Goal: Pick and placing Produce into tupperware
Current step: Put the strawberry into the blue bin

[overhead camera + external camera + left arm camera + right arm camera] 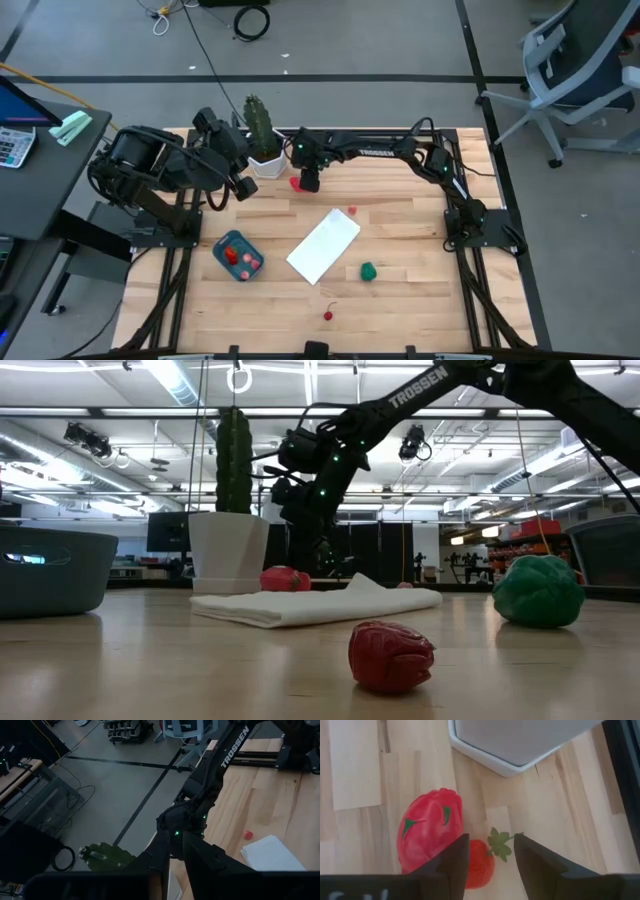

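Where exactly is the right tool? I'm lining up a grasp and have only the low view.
Observer: The right tool is open over a small strawberry, which shows between its fingers, near the white pot.
Operator: Anything crowding it?
Observer: A larger red fruit lies right beside the strawberry, outside one finger.
Operator: Anything in the tub yet?
Observer: The teal tub holds a few red pieces. The left arm waits at the table's back left.
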